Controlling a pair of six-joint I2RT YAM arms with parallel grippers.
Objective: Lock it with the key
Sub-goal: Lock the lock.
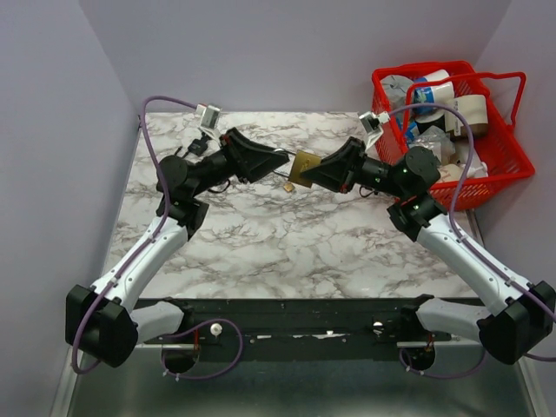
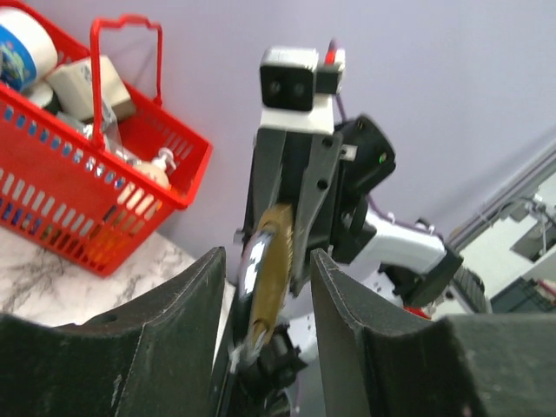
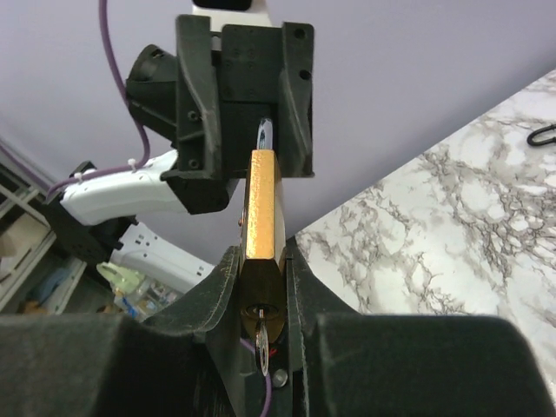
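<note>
Facing each other above the white-and-grey marble-patterned table (image 1: 261,252), the two arms meet tip to tip over its far half. The right gripper (image 3: 261,250) is clamped on the flat sides of a rectangular brass padlock (image 3: 261,200), which it holds flat and clear of the table surface. The padlock's silver steel shackle (image 3: 264,135) points toward the left gripper (image 1: 278,158). The left gripper's black fingers (image 2: 195,321) stand apart on either side of the shackle end. The left wrist view shows a gap on each side, so this claw is open and grips nothing.

The padlock's keyhole end sits deep between the right fingers. Only a thin silver piece hanging below the keyhole shows in the right wrist view. Whether a blade is seated in the keyhole cannot be told.

A small tan object (image 1: 287,185) lies on the table just below the padlock, too small to identify. A red plastic wire-handled basket (image 1: 499,165) filled with assorted containers stands at the table's far right corner, well apart from both grippers.
</note>
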